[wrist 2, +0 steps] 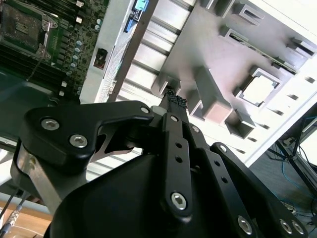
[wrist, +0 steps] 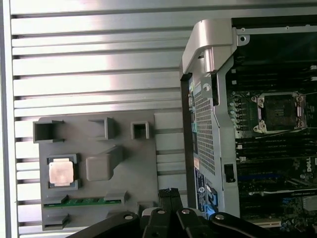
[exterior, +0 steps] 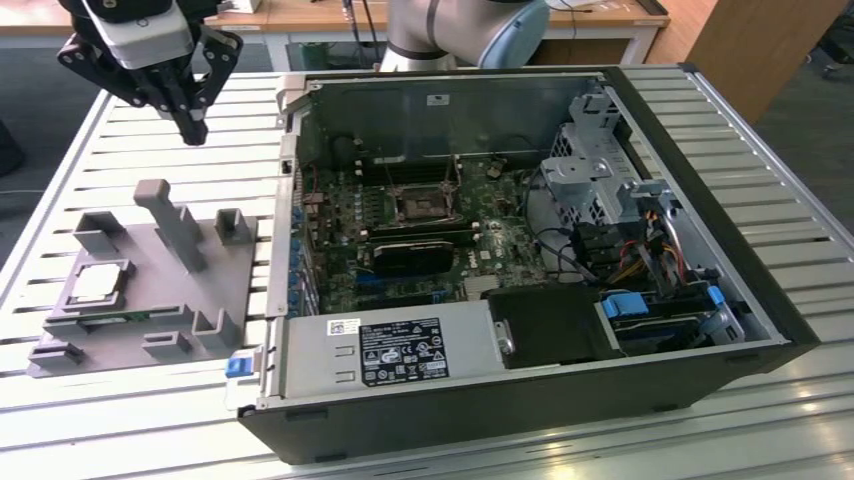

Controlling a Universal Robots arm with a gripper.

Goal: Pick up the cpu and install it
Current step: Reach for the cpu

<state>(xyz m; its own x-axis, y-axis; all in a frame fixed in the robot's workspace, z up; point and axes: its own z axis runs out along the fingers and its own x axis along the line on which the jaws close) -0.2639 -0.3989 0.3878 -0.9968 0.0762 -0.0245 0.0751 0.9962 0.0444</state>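
The slatted metal table point(exterior: 747, 130) is carrying everything. An open computer case point(exterior: 534, 415) is lying on its side across the middle and the exterior view's right of the table, with the motherboard point(exterior: 400, 265) facing up inside. The grey arm point(exterior: 461, 30) is rising behind the case.

On the exterior view's left, just beside the case, a grey fixture point(exterior: 167, 290) is lying flat on the slats, and a tall post point(exterior: 171, 225) is standing up from it. The socket point(exterior: 424, 203) is sitting near the middle of the motherboard, its dark centre showing inside a metal frame.

The gripper point(exterior: 195, 130) is hovering high over the table behind the fixture, well apart from everything on it. Its fingers point(wrist 2: 174, 96) are meeting at the tips with nothing between them.

The cpu point(exterior: 98, 283) is lying flat, silver top up, in a square recess on the side of the fixture away from the case; both wrist views are showing it there too. A thin green strip point(wrist: 81, 202), possibly a memory stick, is lying in a slot just beside it.
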